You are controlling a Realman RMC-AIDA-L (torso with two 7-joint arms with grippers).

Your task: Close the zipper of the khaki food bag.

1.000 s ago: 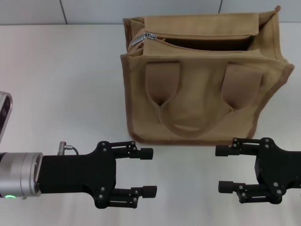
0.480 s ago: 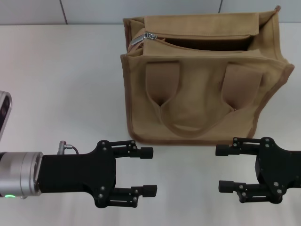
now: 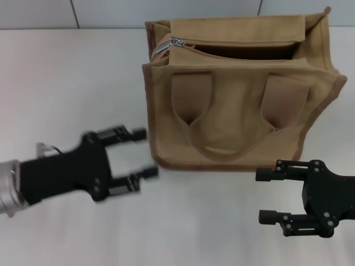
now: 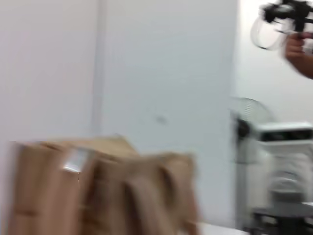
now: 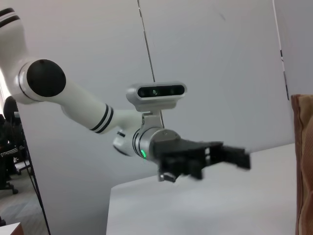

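A: Where is the khaki food bag [image 3: 238, 91]?
B: It stands upright on the white table [image 3: 66, 83], at the far middle and right, with a looped handle hanging down the near face. Its top gapes open. The zipper [image 3: 222, 45] runs along that top, and its silver pull tab [image 3: 169, 44] sits at the bag's left end.

A: And the left gripper [image 3: 138, 152]?
B: Low over the table, just off the bag's lower left corner, fingers spread wide and empty, pointing toward the bag. The pull tab is well above and beyond it.

A: The right one?
B: The right gripper [image 3: 269, 195] sits near the front edge, in front of the bag's right lower corner, apart from it, jaws also wide with nothing between them.
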